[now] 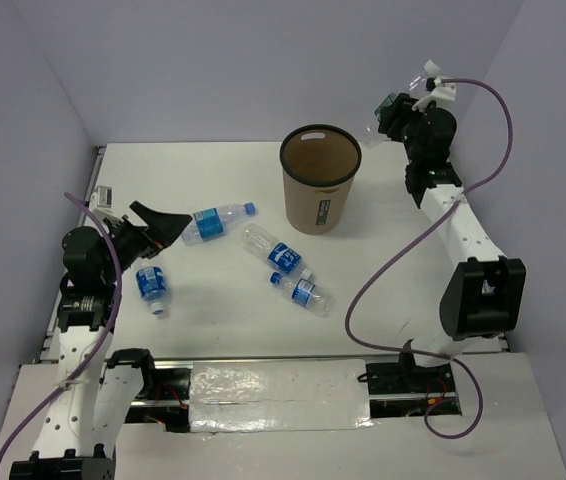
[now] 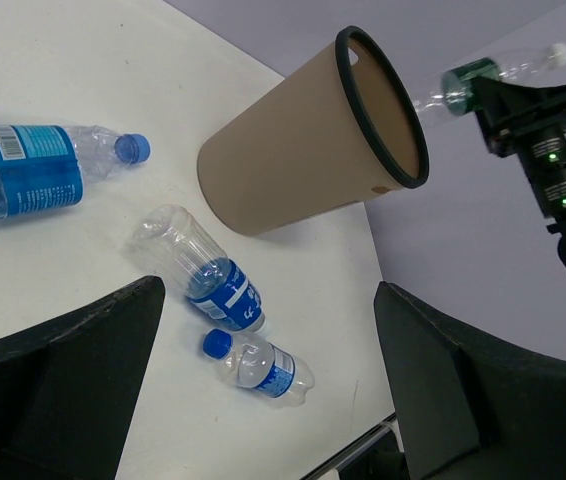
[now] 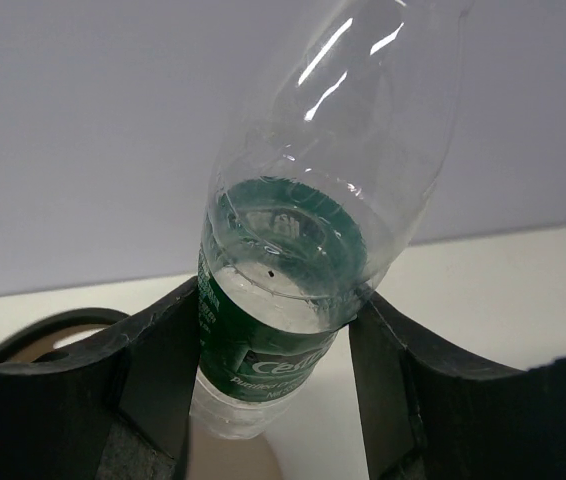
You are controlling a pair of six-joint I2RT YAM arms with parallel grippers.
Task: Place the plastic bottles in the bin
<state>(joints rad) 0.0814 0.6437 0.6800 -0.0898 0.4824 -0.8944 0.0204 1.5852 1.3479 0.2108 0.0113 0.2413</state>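
Note:
The brown bin with a black rim stands upright at the back middle of the table. My right gripper is shut on the green-label bottle and holds it in the air, just right of the bin's rim and above it. In the right wrist view the bottle sits between my fingers, with the bin's rim at lower left. Several blue-label bottles lie on the table: one just ahead of my open left gripper, one near it, and two in the middle.
In the left wrist view the bin stands beyond the two middle bottles, with another bottle at left. Purple cables hang from both arms. Walls enclose the table at the left, back and right.

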